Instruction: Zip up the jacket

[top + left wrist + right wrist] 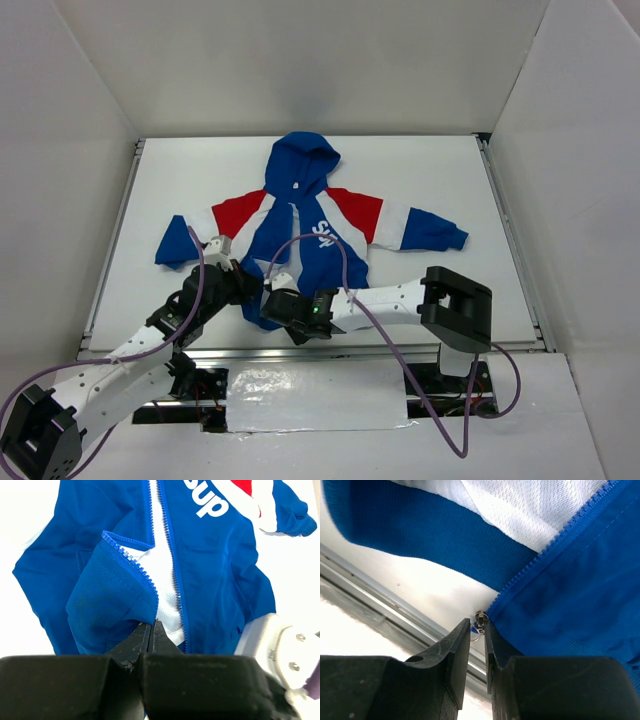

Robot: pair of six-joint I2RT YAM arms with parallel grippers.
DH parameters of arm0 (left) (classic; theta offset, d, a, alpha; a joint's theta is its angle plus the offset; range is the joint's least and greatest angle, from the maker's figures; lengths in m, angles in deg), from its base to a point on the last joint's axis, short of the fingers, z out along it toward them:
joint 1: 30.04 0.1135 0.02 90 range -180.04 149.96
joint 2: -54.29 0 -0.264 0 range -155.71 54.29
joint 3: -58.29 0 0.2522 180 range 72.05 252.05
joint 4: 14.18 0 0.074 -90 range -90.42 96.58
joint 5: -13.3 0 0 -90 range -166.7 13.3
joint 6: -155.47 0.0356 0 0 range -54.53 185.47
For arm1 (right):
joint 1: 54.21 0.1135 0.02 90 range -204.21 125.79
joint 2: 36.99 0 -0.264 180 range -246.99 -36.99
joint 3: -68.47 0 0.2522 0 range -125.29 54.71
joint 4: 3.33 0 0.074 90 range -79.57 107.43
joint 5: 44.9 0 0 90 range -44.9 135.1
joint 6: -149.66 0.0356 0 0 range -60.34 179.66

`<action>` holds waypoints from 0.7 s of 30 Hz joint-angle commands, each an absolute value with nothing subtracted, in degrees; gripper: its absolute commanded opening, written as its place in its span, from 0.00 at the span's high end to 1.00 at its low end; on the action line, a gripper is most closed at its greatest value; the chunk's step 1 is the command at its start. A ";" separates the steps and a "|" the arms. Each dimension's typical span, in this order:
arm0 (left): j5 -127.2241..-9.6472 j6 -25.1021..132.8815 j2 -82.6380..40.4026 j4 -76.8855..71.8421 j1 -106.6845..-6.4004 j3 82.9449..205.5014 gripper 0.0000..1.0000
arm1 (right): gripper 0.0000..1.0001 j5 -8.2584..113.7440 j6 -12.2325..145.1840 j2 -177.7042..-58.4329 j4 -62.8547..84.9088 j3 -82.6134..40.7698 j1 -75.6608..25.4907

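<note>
The jacket [310, 235] lies flat on the white table, hood away from me, front unzipped low down with white mesh lining [165, 595] showing. My left gripper [240, 283] is at the hem's left side. In the left wrist view it [152, 625] is shut on the bottom edge of the folded-back left front panel, beside its zipper teeth [132, 565]. My right gripper [283, 305] is at the hem's middle. In the right wrist view it [478, 625] is closed to a narrow gap on the metal zipper slider [481, 616] at the right panel's bottom corner [570, 595].
The table's metal edge rail [380, 590] runs just below the hem. The right arm's white link [280, 645] lies close beside the left gripper. White walls enclose the table [450, 300] on three sides. Purple cables loop over the jacket's lower part.
</note>
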State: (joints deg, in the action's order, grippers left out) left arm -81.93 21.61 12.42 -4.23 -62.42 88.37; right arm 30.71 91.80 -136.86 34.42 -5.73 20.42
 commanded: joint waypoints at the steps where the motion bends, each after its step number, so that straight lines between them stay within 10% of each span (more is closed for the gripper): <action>1: -80.83 21.96 12.28 -6.75 -62.30 89.28 1.00 | 0.74 28.58 92.27 -137.80 34.07 -8.48 20.85; 21: -80.30 21.79 11.84 -7.63 -62.30 89.02 1.00 | 0.97 26.82 99.46 -140.08 38.29 -9.88 20.85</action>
State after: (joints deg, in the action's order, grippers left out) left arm -80.82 21.61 11.72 -4.98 -62.42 88.37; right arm 28.57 94.97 -138.83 35.73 -7.39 20.44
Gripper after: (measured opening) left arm 0.058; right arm 0.048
